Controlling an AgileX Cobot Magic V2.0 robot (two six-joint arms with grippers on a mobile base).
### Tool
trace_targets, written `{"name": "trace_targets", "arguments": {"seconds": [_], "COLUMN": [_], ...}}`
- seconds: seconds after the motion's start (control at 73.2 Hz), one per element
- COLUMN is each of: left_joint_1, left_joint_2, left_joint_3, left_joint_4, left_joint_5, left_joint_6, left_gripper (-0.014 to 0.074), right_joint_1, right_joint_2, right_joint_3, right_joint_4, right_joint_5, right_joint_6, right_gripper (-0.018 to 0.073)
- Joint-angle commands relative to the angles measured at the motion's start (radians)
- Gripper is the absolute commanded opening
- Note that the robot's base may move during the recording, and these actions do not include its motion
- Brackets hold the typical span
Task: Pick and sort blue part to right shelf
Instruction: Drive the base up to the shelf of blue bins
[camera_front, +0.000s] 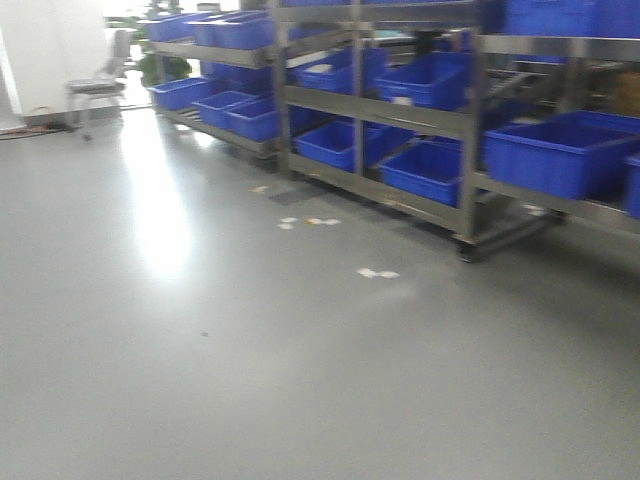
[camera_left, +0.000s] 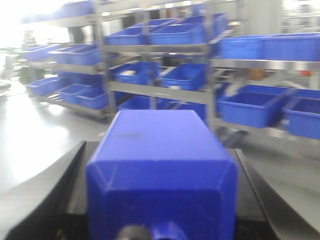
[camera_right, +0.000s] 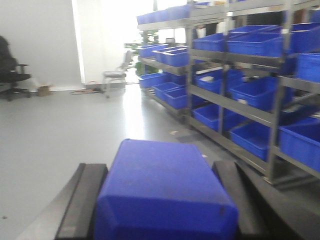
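Blue plastic block-shaped part (camera_left: 162, 170) with bevelled top edges sits between the black fingers of the left gripper (camera_left: 160, 145), which are pressed against its two flanks, so that hand is clamped on it. The right wrist view shows the same thing: the right gripper (camera_right: 160, 167) is closed on a blue part (camera_right: 162, 192), its pads touching both sides. I cannot tell whether the two arms share one part or carry one each.

Beyond the fingers lies smooth grey floor (camera_front: 250, 350), glossy under a broad window glare. A few white paper scraps (camera_front: 377, 272) lie on it near the racks.

The stainless-steel right shelf (camera_front: 380, 110), with flat front rails, stands ahead and to the right, well apart from the grippers. It is loaded with large rimmed blue plastic bins (camera_front: 555, 155). The part is therefore carried, not yet sorted.

The main risks, as I judge them:
- The load hides the fingertips, so a tip could strike a front rail or a bin rim on the way in.
- The base could clip the rack's low foot (camera_front: 467, 250), which juts out at the near corner.
- Blue on blue makes the bin edges hard to read, and these pictures are soft.

Room is generous to the left, where the floor runs open to a grey metal chair (camera_front: 100, 85) far back. The rack side is the tight one.
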Motion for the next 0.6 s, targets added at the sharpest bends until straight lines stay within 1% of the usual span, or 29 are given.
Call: {"name": "trace_targets", "arguments": {"seconds": [0.0,0.588], "left_joint_1": [-0.002,-0.002], "left_joint_2": [0.017,0.017], "left_joint_3": [-0.027,-0.027], "left_joint_4": [0.000,0.000], "left_joint_5": [-0.096,-0.096], "left_joint_6": [-0.010,-0.010], "left_gripper": [0.0314,0.0314], "right_joint_1": [-0.002,-0.002], "right_joint_2": [0.018,0.018], "right_joint_3": [-0.031,-0.031], "right_joint_4": [-0.019,-0.019], "right_joint_5": [-0.092,-0.092], "right_joint_6": [-0.006,-0.006], "right_gripper": [0.0228,0.0228]}}
